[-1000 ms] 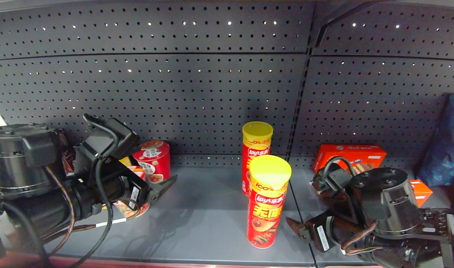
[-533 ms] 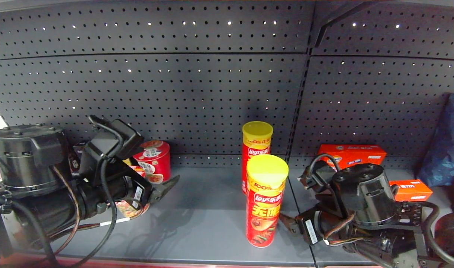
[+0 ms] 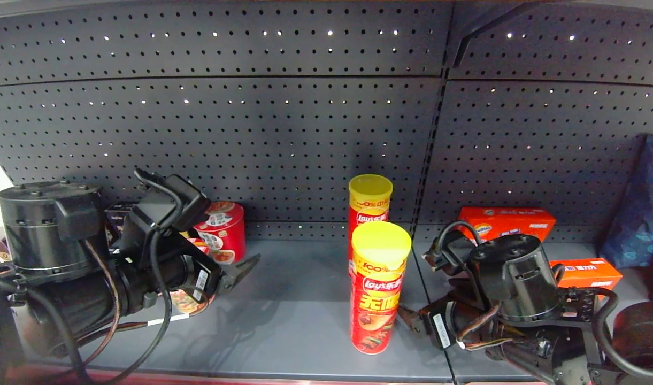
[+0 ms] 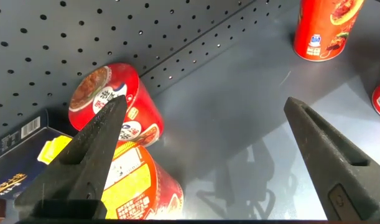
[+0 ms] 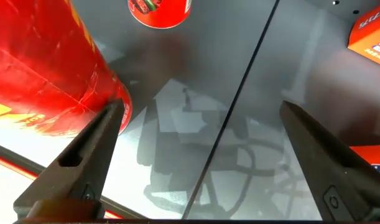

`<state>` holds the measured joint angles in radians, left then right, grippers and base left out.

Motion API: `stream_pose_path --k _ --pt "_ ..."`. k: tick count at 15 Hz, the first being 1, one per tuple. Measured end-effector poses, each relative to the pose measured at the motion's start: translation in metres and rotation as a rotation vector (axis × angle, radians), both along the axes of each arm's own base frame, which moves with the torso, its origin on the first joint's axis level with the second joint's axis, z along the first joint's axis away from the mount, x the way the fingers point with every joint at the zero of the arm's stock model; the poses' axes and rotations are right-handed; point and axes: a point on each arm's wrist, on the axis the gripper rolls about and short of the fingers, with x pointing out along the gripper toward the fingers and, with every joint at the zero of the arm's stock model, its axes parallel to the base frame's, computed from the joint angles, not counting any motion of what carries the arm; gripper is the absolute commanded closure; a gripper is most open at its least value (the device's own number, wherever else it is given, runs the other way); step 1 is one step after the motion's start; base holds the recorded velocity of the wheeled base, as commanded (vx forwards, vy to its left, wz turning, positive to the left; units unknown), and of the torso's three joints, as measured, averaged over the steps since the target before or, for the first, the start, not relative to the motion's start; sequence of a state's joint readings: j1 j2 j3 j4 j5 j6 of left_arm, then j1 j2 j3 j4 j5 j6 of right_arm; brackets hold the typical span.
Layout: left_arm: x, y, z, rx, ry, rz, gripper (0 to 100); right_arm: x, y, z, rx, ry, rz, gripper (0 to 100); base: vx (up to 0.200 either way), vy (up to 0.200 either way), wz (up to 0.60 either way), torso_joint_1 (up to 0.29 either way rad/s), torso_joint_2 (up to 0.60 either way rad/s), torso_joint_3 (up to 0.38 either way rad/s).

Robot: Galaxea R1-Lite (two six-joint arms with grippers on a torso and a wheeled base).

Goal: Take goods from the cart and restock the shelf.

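Two red chips cans with yellow lids stand mid-shelf, the front can point(image 3: 378, 289) ahead of the back can point(image 3: 369, 206). My right gripper point(image 3: 412, 318) sits low at the front can's right side, touching or nearly so. In the right wrist view my right gripper point(image 5: 202, 109) is open with bare shelf between its fingers and the front can point(image 5: 46, 68) just outside one finger. My left gripper point(image 3: 231, 274) is open near two red noodle cups, the upright one point(image 3: 223, 229) and a nearer one point(image 3: 187, 299). The left wrist view shows my left gripper point(image 4: 205, 106) holding nothing, beside both cups point(image 4: 99, 93) point(image 4: 140, 183).
Two orange boxes point(image 3: 505, 222) point(image 3: 587, 271) lie on the right shelf section, with a blue bag point(image 3: 639, 214) at the far right. A dark box point(image 4: 18, 152) sits to the left of the cups. The pegboard back wall point(image 3: 283, 133) stands close behind. The shelf point(image 3: 294, 299) between cups and cans is open.
My right arm has moved left to the front chips can, and that can has shifted slightly left. My left arm has edged a little to the right.
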<state>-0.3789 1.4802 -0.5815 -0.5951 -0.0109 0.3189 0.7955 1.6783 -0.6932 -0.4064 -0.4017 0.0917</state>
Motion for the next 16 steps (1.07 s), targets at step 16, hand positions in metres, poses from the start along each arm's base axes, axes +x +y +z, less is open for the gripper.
stream_pose_path --k 16 --pt "-0.0012 0.0005 -0.0042 0.006 0.014 0.0 0 -0.0039 -0.0009 -0.0033 -0.009 0.011 0.008 0 0.0 0.0 0.0 0.0 0.0 0.0"
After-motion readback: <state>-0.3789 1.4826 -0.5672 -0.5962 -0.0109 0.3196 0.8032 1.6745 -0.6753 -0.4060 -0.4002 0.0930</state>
